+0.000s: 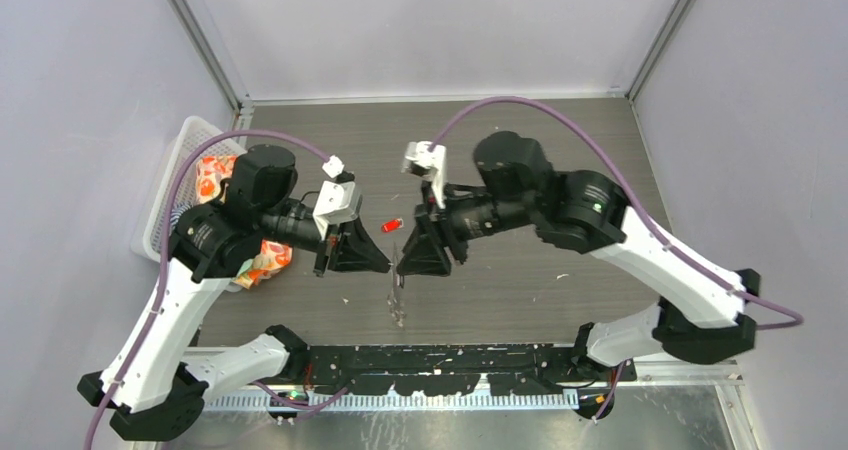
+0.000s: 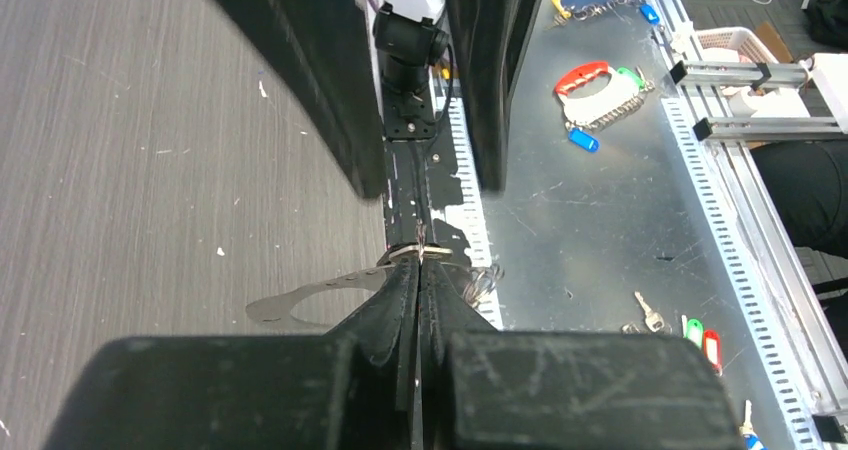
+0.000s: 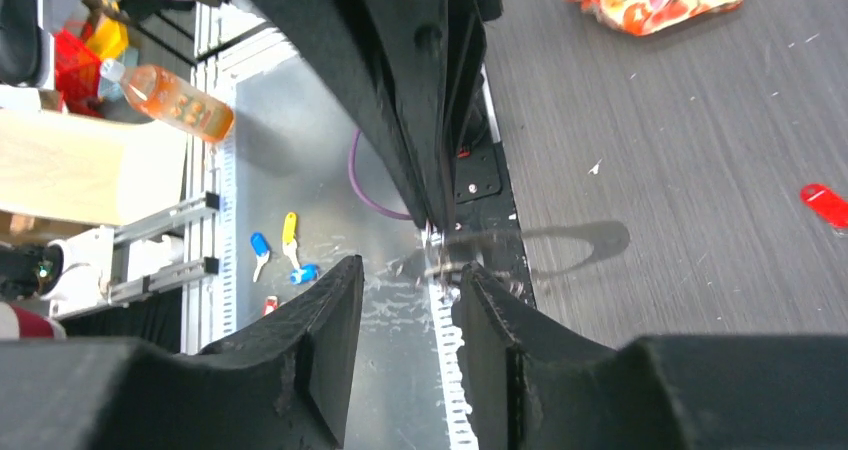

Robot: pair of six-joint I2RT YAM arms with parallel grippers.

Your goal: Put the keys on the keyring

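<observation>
Leftmost, at the upper left of the top view, a white plastic basket [image 1: 178, 160] sits with an orange patterned bag [image 1: 212, 178] by its rim. Toward the centre, the left gripper [image 2: 419, 262] has its fingers pressed together, pinching the thin, flat silver keyring [image 1: 398, 298], whose end trails toward the bottom of the frame. The tiny red-headed key [image 1: 392, 226] lies on the grey wood-grain table [image 1: 520, 290], just above the gap between both pincers, touching neither. Right of it, the right gripper [image 3: 408, 270] is spread, with the ring just ahead of its tips.
</observation>
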